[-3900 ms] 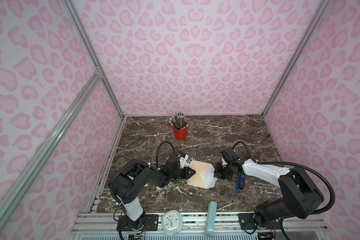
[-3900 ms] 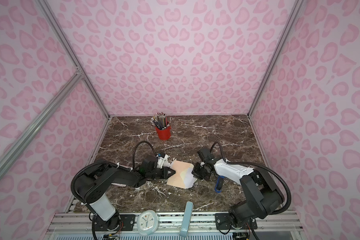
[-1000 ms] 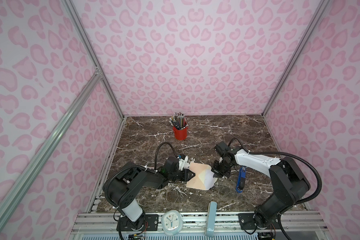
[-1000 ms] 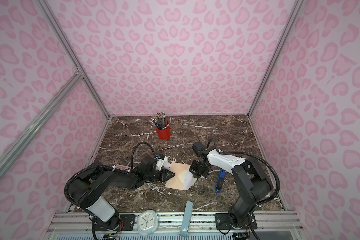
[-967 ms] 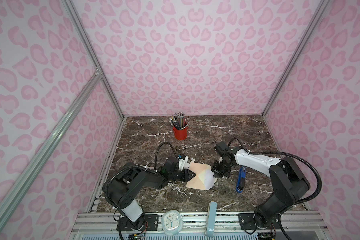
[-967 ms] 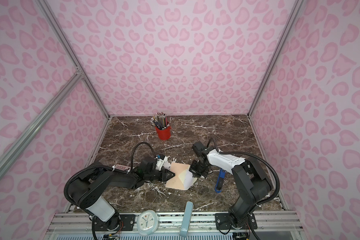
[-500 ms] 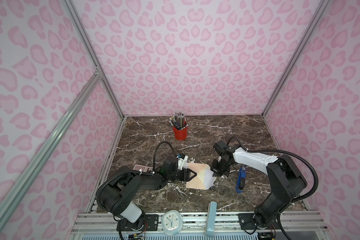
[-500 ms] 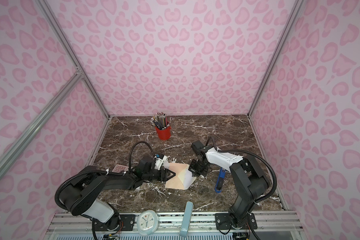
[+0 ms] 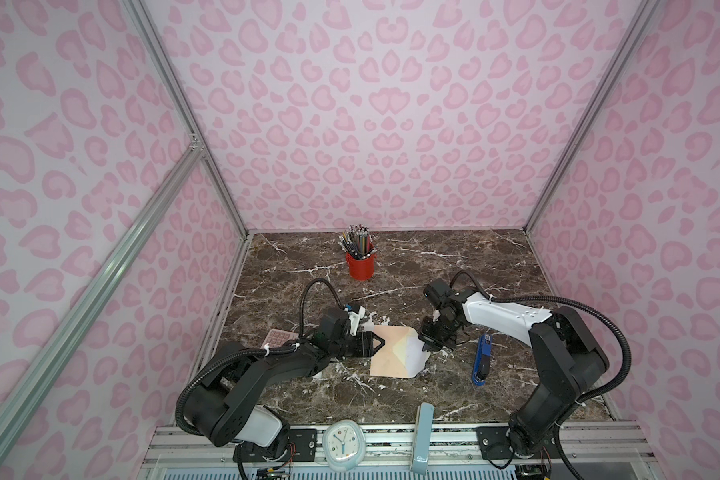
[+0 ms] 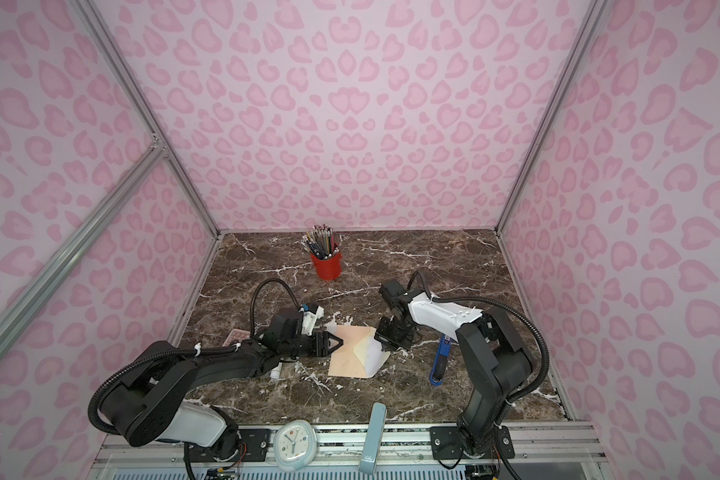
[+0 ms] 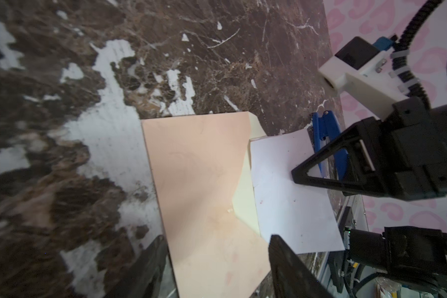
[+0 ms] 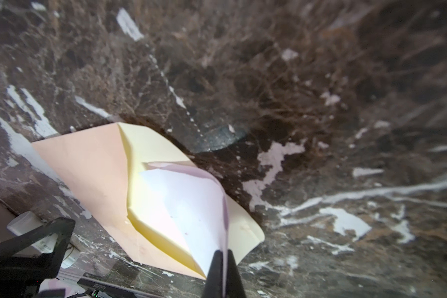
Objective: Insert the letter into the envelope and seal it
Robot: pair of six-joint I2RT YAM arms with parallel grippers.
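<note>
As the letter (image 12: 186,203) looks flimsy, the right gripper (image 12: 221,254) clamps its right edge; the left gripper (image 11: 216,237) gapes around the envelope (image 11: 196,160).

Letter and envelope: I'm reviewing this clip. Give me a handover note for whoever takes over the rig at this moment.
Left gripper: open, fingers either side of the envelope at the end away from its mouth, not gripping.
Right gripper: shut on the letter at its outer edge.
Envelope lies flat, flap open under the letter.
Done: the letter's leading edge is at the mouth; how far in, cannot tell.
Left: slide it fully in, fold the flap, seal.
</note>
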